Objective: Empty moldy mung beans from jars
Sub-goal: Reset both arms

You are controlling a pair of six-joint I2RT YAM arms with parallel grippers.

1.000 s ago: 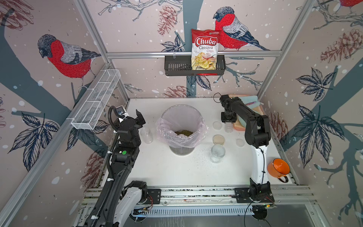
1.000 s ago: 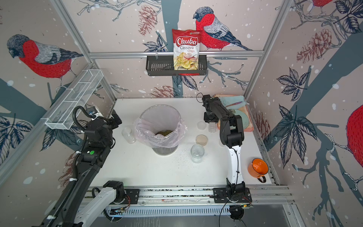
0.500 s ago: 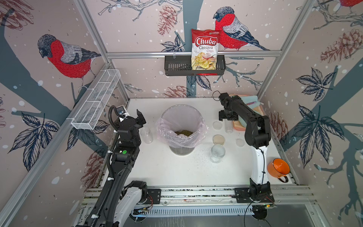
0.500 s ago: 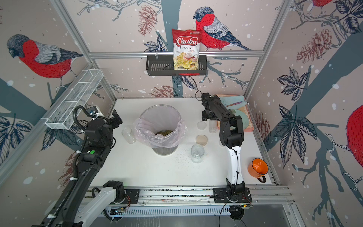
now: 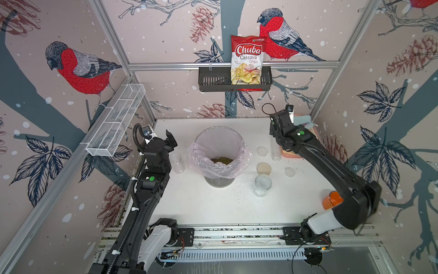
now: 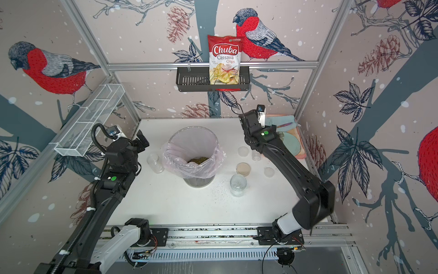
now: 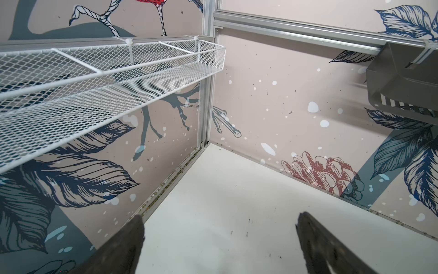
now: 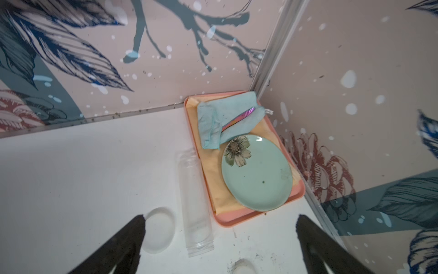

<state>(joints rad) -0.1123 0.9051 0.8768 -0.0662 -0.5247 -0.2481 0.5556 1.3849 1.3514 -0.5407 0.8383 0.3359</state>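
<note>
The mung beans (image 5: 221, 160) lie in the bin with the pink liner (image 5: 244, 154). All three jars look clear inside. A short jar (image 5: 177, 162) stands left of the bin. A round-shouldered jar (image 5: 262, 185) stands open in front right. A tall tube (image 8: 194, 201) lies on its side along the pink tray (image 8: 227, 220). My right gripper (image 8: 220, 217) hangs open above the tube's mouth end and holds nothing. My left gripper (image 7: 220, 216) stands open over bare table near the back left corner, beside the short jar.
A cream lid (image 5: 263, 168) and two clear lids (image 5: 262, 151) (image 5: 289, 172) lie right of the bin. The tray carries a green plate (image 8: 257, 175) and a blue cloth (image 8: 225, 118). An orange mug (image 5: 331, 200) sits half behind my right arm. Stray grains (image 5: 239, 187) dot the table.
My right gripper has opened, let go of the tall tube and drawn back above it. The right arm's elbow has swung down to the front right. The left arm has moved only slightly.
</note>
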